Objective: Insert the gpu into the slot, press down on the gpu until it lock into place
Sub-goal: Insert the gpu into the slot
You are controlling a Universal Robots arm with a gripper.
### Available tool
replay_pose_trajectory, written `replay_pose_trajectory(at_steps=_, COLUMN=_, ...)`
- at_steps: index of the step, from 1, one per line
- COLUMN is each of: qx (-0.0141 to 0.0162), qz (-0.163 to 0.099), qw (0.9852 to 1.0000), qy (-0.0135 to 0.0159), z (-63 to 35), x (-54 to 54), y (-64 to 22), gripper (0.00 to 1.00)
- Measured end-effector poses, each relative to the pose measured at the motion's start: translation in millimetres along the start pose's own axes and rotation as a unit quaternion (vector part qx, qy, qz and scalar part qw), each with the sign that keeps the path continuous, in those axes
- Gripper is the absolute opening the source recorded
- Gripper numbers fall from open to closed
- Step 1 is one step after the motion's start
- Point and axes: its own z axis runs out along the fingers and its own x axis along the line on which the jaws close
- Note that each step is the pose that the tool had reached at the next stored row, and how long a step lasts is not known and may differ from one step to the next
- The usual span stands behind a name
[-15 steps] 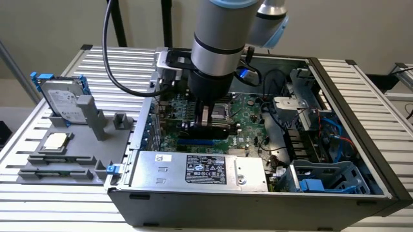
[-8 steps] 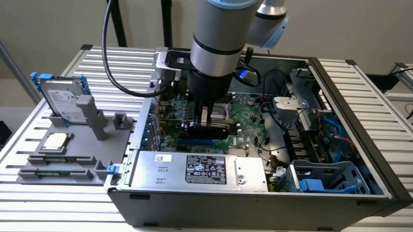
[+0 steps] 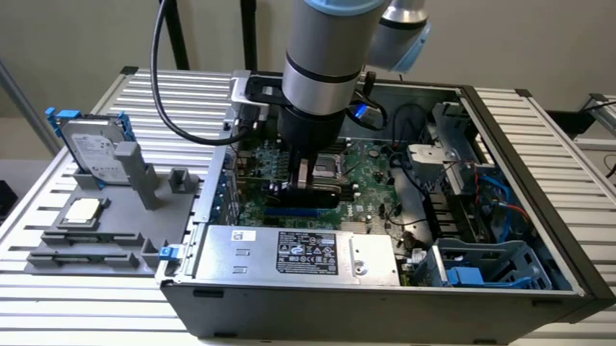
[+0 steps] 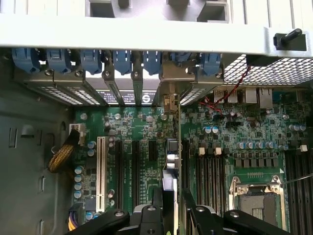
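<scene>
Standing edge-on on the green motherboard (image 4: 244,132), the gpu (image 4: 172,164) runs as a thin dark line from its metal bracket (image 4: 170,100) at the rear wall of the case to the gripper (image 4: 173,198). The black fingers (image 4: 159,205) sit close on either side of the card and appear clamped on it.

In the exterior view the gpu (image 3: 310,194) is a black bar under the gripper (image 3: 306,182). It lies directly over and along the bright-blue slot (image 3: 296,214), whose blue face shows just beneath it. Whether the card's edge is fully seated in the slot cannot be told.

In the wrist view, black expansion slots (image 4: 134,171) and a white one (image 4: 101,166) lie parallel on one side of the card. The black memory slots (image 4: 210,171) and the square silver CPU socket (image 4: 257,198) lie on the other side. A row of blue retaining clips (image 4: 122,58) lines the rear panel above the bracket.

Outward in the exterior view, the silver power supply (image 3: 298,252) fills the near edge of the open computer case (image 3: 385,317). On the exterior view's left, a gray fixture tray (image 3: 97,241) holds an upright hard drive (image 3: 97,151) with blue clips. Everything stands on a slatted metal table (image 3: 77,317).
</scene>
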Motion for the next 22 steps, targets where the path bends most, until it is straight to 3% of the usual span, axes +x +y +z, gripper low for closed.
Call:
replay_pose_trajectory(at_steps=8, qx=0.0001, qz=0.0, qw=1.0, qy=0.0001, z=1.0, x=0.0, y=0.0, gripper=0.26)
replay_pose_trajectory(at_steps=16, qx=0.0003, qz=0.0, qw=1.0, qy=0.0059, z=4.8, x=0.4, y=-0.4, gripper=0.26)
replay_pose_trajectory(at_steps=22, qx=0.0003, qz=0.001, qw=1.0, qy=0.0071, z=6.2, x=0.2, y=-0.5, gripper=0.26)
